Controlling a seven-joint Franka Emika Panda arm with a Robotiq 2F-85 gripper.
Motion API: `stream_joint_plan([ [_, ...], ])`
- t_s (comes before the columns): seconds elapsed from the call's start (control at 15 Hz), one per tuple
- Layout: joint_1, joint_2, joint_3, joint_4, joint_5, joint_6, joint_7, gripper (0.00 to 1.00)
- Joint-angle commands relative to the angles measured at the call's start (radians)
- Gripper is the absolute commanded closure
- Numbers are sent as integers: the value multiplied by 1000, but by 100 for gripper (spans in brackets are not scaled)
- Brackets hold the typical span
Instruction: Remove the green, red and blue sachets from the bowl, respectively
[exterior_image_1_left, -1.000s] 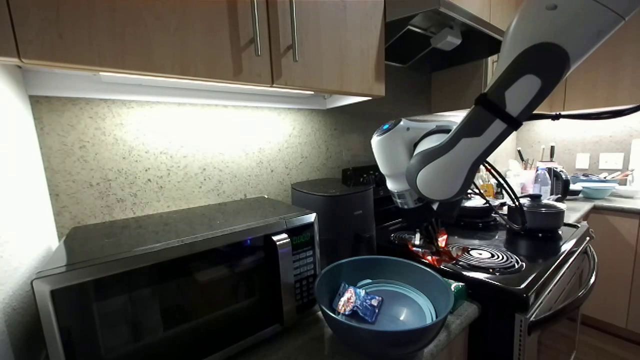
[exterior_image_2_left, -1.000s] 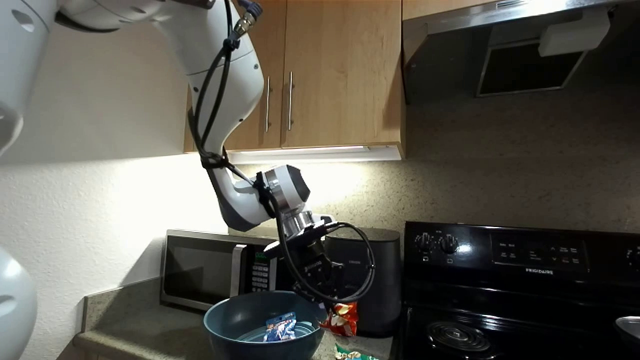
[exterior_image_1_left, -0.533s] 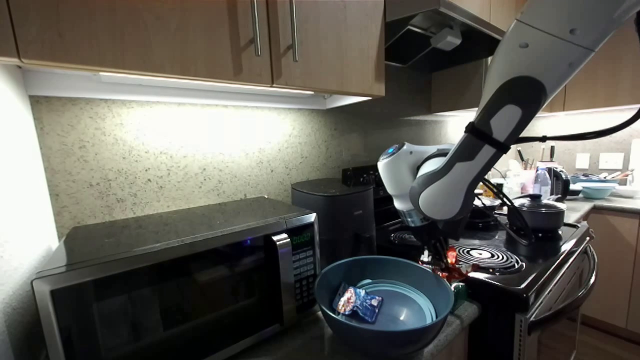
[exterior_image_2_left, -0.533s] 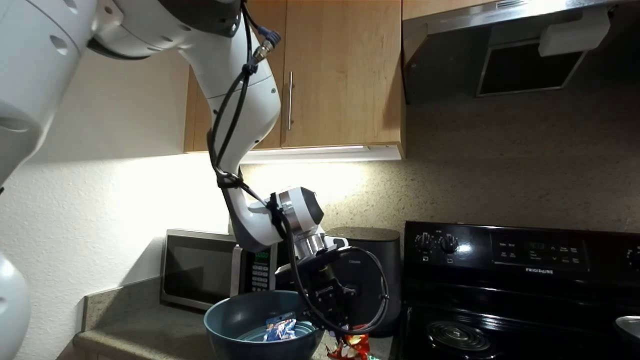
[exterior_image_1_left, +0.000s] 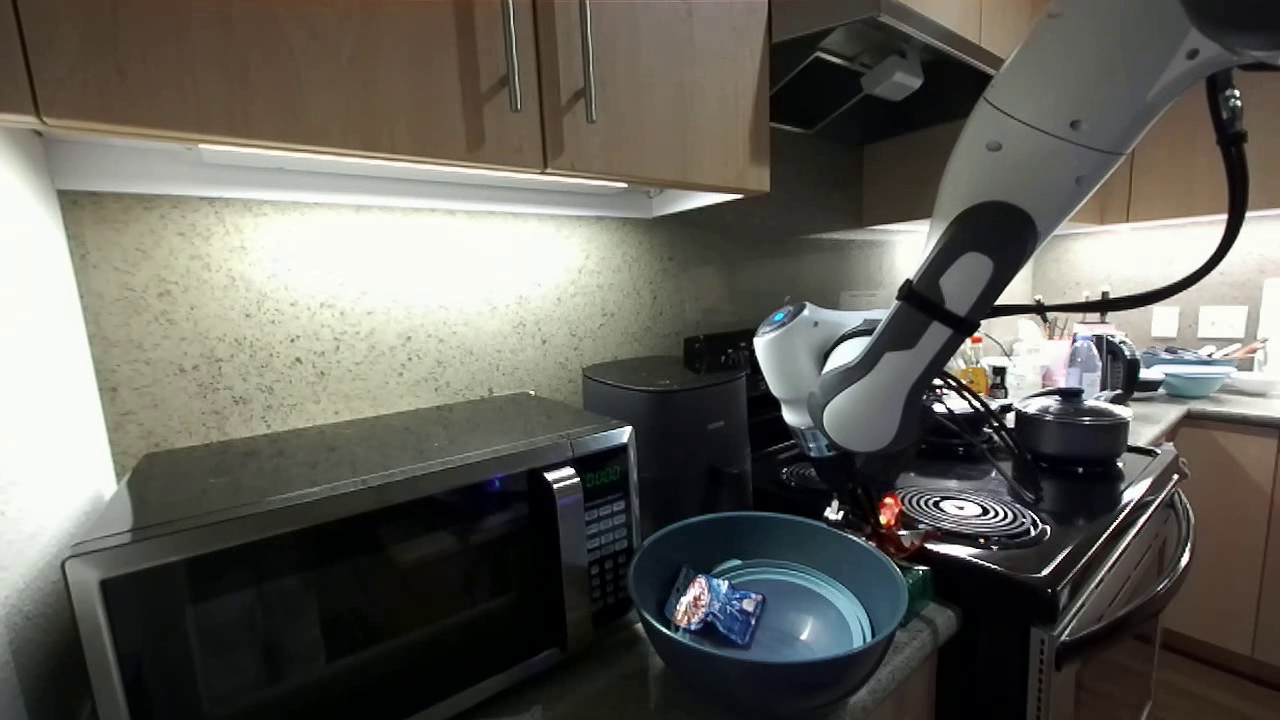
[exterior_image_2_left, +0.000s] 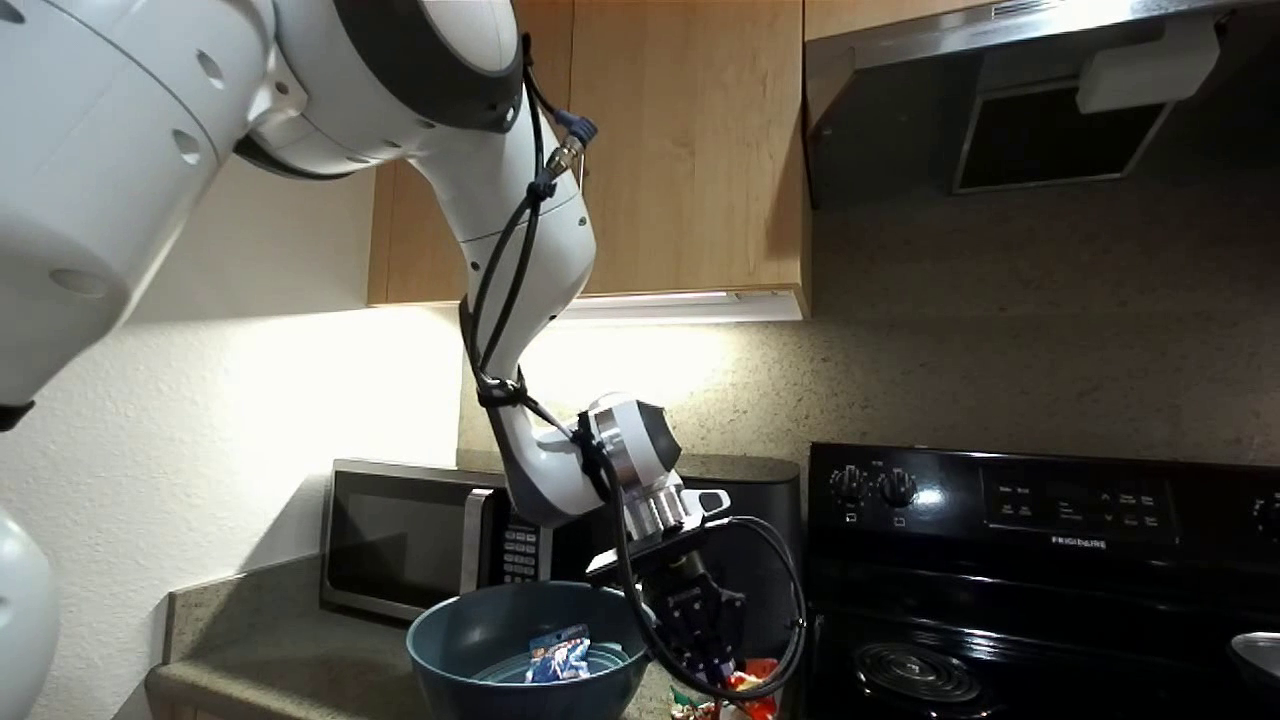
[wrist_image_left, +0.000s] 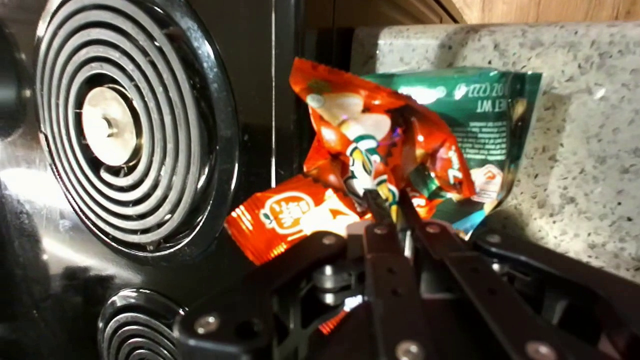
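My gripper (wrist_image_left: 392, 200) is shut on the crumpled red sachet (wrist_image_left: 410, 135), pinched between the fingertips. It holds it beside the bowl, over the gap between counter and stove; I cannot tell whether it touches the surface. The red sachet also shows in both exterior views (exterior_image_1_left: 902, 542) (exterior_image_2_left: 757, 690). The green sachet (wrist_image_left: 465, 120) lies on the counter beside the bowl, partly covered by the red one in the wrist view. The blue sachet (exterior_image_1_left: 722, 608) lies inside the dark blue bowl (exterior_image_1_left: 760, 680), on a lighter ring-shaped item. It also shows in an exterior view (exterior_image_2_left: 558, 655).
The black stove (wrist_image_left: 250, 280) with coil burners (wrist_image_left: 110, 125) adjoins the speckled counter (wrist_image_left: 580, 150). A dark upright appliance (exterior_image_1_left: 665, 440) stands behind the bowl, and the microwave (exterior_image_1_left: 340, 560) beside it. A lidded pot (exterior_image_1_left: 1075, 430) stands on the stove.
My gripper has moved down, then slightly toward the stove's back, carrying the red sachet farther from the bowl in an exterior view. The bowl and the blue sachet have not moved.
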Motion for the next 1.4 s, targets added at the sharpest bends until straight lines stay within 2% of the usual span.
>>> stream_joint_plan([
  [0.0,17,36,-20,36,-1,-7,58,63],
  [0.6,75,4,-45,60,-41,-53,178,5],
  [0.67,84,-9,-44,60,-45,-59,192,2],
  [1.0,137,-97,-17,52,-65,-118,274,0],
  [1.2,173,-139,29,52,-97,-164,307,0],
  [1.33,182,-150,72,52,-90,-172,275,0],
])
